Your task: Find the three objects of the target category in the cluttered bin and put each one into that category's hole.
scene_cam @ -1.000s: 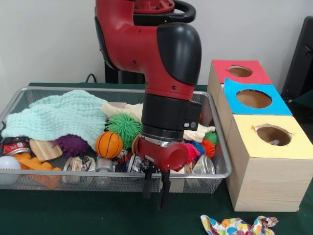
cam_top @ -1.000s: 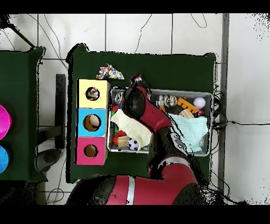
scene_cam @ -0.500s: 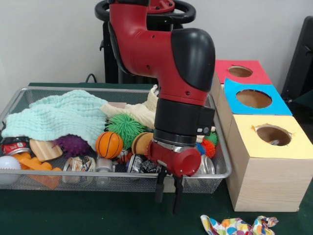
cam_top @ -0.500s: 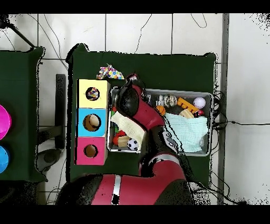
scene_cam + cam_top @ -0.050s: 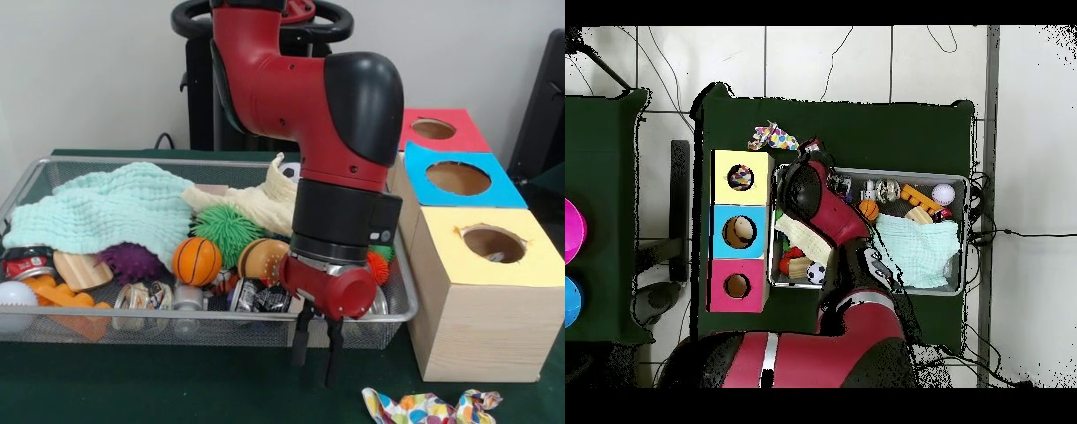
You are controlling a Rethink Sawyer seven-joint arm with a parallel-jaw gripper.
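Jaws wide open, empty, hanging outside the wire bin near the yellow box. Risks clipping the bin rim or snagging the crumpled wrapper on the worktop.

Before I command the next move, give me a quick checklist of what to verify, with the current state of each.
1. gripper empty: ok, fingers apart, nothing between them.
2. gripper over the wire bin: not ok, it hangs outside the front rim, over the green cloth.
3. Yellow box's hole unblocked: ok, though something already lies inside.
4. Blue box's hole and red box's hole open: ok.
5. Bin contents visible: not ok, the mint towel covers part of the bin.
6. Cloth in front clear: not ok, a polka-dot scrap lies there.
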